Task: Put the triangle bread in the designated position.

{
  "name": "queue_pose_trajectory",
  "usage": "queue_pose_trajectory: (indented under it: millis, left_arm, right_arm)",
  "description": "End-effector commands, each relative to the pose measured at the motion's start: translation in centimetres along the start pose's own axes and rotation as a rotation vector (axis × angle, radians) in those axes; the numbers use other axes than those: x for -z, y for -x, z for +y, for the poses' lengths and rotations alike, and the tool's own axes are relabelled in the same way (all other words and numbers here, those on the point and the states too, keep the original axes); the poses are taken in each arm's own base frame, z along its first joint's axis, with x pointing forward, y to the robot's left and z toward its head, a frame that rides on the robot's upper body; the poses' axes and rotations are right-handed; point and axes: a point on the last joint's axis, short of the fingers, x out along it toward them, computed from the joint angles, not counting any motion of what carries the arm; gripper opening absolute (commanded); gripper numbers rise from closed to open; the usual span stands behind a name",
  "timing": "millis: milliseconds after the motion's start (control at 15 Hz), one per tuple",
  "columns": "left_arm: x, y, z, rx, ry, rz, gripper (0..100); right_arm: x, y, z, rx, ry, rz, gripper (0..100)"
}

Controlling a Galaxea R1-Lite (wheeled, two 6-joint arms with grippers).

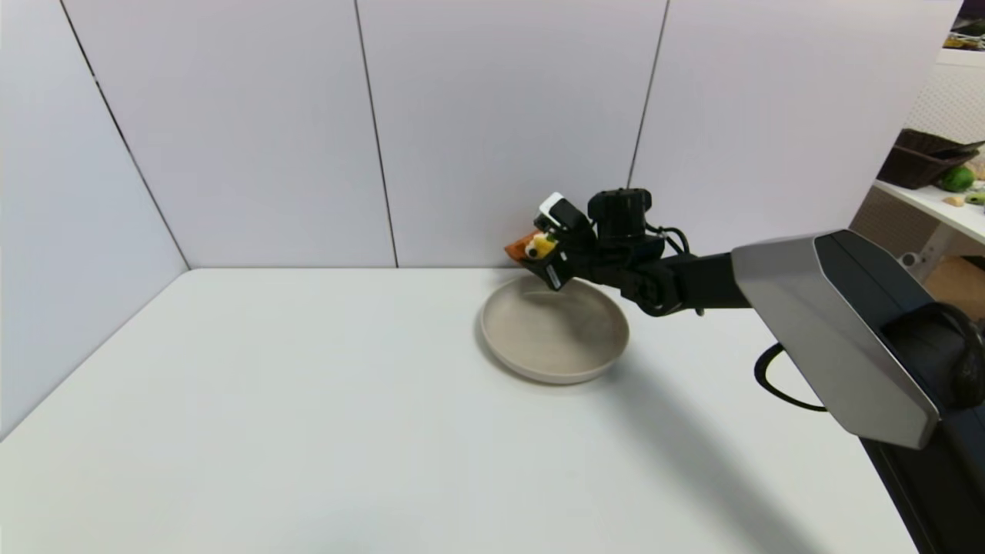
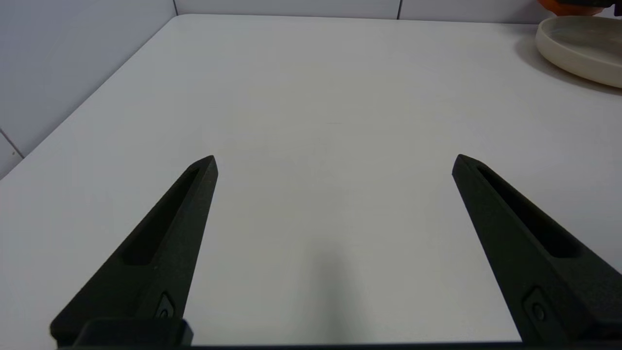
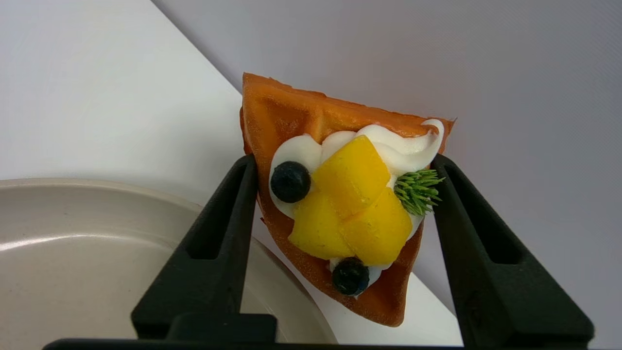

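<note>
While the right arm reaches in from the right of the white table (image 1: pixel 269 400), its black right gripper (image 1: pixel 539 254) hangs in the air over the far rim of a round, shallow beige plate (image 1: pixel 531 362), clamped on the triangle bread (image 1: pixel 523 248), a small orange-brown waffle wedge topped with white cream and yellow fruit. The wedge is clear of the plate and close to the pale panelled wall at the far edge of the table. On the far right, a side shelf carries a dark basket (image 1: pixel 919 158) and a green fruit (image 1: pixel 956 179).

From the left wrist, the left gripper (image 2: pixel 334 163) hovers above bare table at the near left, its two black fingers (image 2: pixel 165 243) spread wide with nothing between them; the beige plate (image 2: pixel 580 51) lies well apart, farther off to the right.

From the right wrist, the two fingers (image 3: pixel 218 238) of the right gripper (image 3: pixel 342 163) press against opposite edges of the triangle bread (image 3: pixel 277 112), which shows two dark berries, yellow fruit pieces and a green sprig on the cream. The plate (image 3: pixel 73 233) sits below and nearer than the wedge, not touching it.
</note>
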Motion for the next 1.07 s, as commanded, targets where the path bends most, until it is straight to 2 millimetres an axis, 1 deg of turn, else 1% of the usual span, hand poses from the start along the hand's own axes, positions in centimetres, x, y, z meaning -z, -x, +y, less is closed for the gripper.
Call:
queue_pose_trajectory:
  millis: [67, 267, 400, 533, 667, 733, 867, 933, 1067]
  left_arm:
    - [0.0, 0.0, 0.0, 0.000, 0.000, -0.002, 100]
    - [0.0, 0.0, 0.0, 0.000, 0.000, 0.001, 100]
    - [0.0, 0.0, 0.0, 0.000, 0.000, -0.002, 100]
    - [0.0, 0.0, 0.0, 0.000, 0.000, -0.002, 100]
    - [0.0, 0.0, 0.0, 0.000, 0.000, -0.002, 100]
    - [0.0, 0.0, 0.0, 0.000, 0.000, -0.002, 100]
    - [0.0, 0.0, 0.0, 0.000, 0.000, 0.001, 100]
    - [0.0, 0.0, 0.0, 0.000, 0.000, -0.002, 100]
    - [0.0, 0.0, 0.0, 0.000, 0.000, 0.001, 100]
  right_arm:
    - [-0.7, 0.4, -0.3, 0.004, 0.007, -0.011, 100]
    - [-1.7, 1.2, -0.7, 0.005, 0.007, -0.009, 100]
    - [-2.3, 2.0, -0.9, -0.010, -0.004, 0.033, 100]
    - [-3.4, 3.0, -1.3, -0.013, -0.005, 0.038, 100]
    - [-4.6, 4.1, -2.2, 0.008, -0.004, 0.017, 100]
    - [-5.7, 5.2, -2.9, 0.022, -0.005, 0.003, 100]
    - [-7.4, 7.8, -4.2, 0.026, -0.021, 0.031, 100]
    - [-8.2, 9.3, -4.8, 0.024, -0.038, 0.060, 100]
    - [-9.4, 13.4, -5.5, 0.006, -0.116, 0.146, 100]
